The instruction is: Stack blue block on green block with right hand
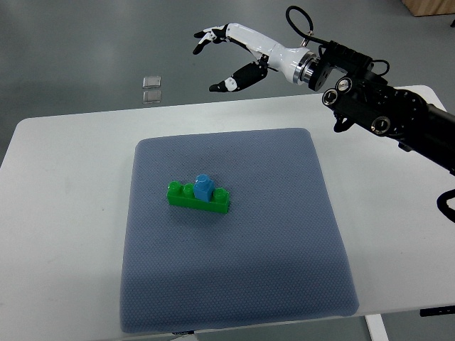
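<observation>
Green block (199, 198) lies a little left of the middle of the grey-blue mat (284, 234), and the blue block (204, 187) sits on top of it, on its studs near the centre — the stack looks made. Further right, beyond the mat's far edge, the right hand (229, 58) hangs high, fingers spread, holding nothing, well apart from the blocks. By the look of it, nothing remains but to pull the arm away.

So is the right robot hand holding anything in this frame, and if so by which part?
Nothing is held. The right robot hand is open, up beyond the table's far edge, while the blue block sits on the green block.
</observation>
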`<state>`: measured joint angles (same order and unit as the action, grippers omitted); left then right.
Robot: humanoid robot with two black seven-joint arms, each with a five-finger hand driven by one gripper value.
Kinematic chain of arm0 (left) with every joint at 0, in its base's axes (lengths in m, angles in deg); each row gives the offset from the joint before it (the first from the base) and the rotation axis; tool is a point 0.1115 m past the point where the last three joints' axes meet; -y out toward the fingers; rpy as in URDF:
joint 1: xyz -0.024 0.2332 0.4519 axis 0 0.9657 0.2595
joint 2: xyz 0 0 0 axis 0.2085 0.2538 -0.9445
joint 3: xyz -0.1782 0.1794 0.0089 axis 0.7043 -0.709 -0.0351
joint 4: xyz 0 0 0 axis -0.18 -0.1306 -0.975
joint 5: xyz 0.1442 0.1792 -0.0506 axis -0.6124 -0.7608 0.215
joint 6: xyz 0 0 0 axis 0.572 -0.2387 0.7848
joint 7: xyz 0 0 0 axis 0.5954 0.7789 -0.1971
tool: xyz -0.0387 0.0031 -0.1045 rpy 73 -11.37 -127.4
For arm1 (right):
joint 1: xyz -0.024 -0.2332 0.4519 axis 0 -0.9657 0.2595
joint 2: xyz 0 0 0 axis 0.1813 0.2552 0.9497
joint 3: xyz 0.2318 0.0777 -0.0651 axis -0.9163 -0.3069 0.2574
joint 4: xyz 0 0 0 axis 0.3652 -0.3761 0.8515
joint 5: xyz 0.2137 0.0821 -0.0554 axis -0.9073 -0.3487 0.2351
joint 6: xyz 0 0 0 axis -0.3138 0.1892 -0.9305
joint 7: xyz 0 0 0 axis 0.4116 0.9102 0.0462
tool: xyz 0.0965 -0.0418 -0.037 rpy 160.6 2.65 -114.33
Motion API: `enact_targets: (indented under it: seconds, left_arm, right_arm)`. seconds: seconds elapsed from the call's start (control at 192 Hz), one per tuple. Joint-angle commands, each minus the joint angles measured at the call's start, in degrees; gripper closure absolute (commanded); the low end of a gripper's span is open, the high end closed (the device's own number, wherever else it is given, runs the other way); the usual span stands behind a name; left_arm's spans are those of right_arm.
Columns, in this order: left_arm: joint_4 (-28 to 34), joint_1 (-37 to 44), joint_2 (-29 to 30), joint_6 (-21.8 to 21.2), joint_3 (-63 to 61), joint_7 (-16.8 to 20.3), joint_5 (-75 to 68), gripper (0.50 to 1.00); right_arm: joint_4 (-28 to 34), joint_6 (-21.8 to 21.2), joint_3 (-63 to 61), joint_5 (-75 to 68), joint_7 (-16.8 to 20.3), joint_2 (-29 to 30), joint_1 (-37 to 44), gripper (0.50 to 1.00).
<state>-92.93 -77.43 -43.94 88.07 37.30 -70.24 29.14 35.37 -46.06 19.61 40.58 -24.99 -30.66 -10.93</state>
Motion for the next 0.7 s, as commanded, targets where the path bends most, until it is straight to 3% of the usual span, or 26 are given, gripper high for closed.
enact_targets:
  seconds: [0.0,0.286,0.697]
  left_arm:
    - [0.0,0.0,0.0,0.0,0.0,0.0,0.0,0.500]
    - [0.0,0.0,0.0,0.0,0.0,0.1,0.0,0.500]
    - [0.0,0.0,0.0,0.0,0.0,0.0,0.0,0.500]
  right_arm:
    - [-2.4,0.2,-2.0,-11.1,1.6,0.5,-0.2,0.589]
    - [-10.1,0.1,-4.2,-40.2,2.2,2.8,-5.6,0.589]
    - [-10.4,-0.3,-4.9,-63.7,8.2,5.8,-13.2,0.589]
